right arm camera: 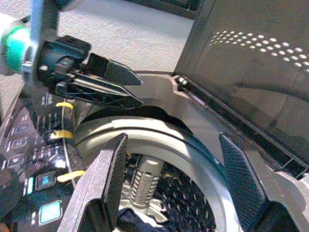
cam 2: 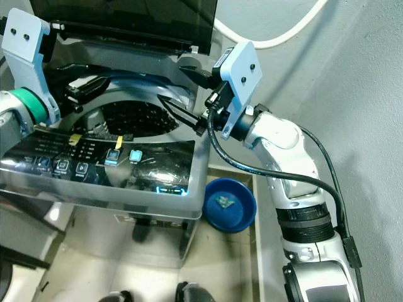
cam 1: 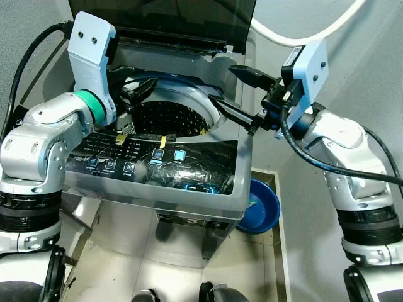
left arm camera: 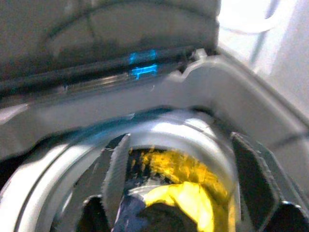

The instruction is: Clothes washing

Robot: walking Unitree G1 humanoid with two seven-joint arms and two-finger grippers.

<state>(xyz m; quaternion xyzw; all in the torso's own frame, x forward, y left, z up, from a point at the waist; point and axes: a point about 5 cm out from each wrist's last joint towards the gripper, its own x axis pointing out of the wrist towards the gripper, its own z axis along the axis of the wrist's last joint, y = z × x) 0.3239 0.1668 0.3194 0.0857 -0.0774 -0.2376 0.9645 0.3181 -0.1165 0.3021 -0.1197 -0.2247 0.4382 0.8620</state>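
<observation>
Left gripper (right arm camera: 108, 84) over the left rim of the washing machine (cam 1: 189, 182), black ribbed fingers spread wide, empty. Glossy control panel (cam 1: 151, 165) in front, lit blue buttons, yellow tape tabs. Perforated steel drum (cam 1: 170, 118) round and dark inside; clothes (left arm camera: 178, 193) at the bottom, yellow and dark fabric, blurred and partly hidden. Tinted lid (cam 1: 164, 16) up, top cut off. Right gripper (cam 1: 242, 93) over the right rim, fingers wide, empty. Blue plastic basin (cam 2: 230, 204) on the floor, right of the machine.

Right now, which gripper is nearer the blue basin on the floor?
Right. The right gripper hovers open over the drum's right rim, on the blue basin's side; the left gripper hovers open over the drum's far-left rim.
</observation>
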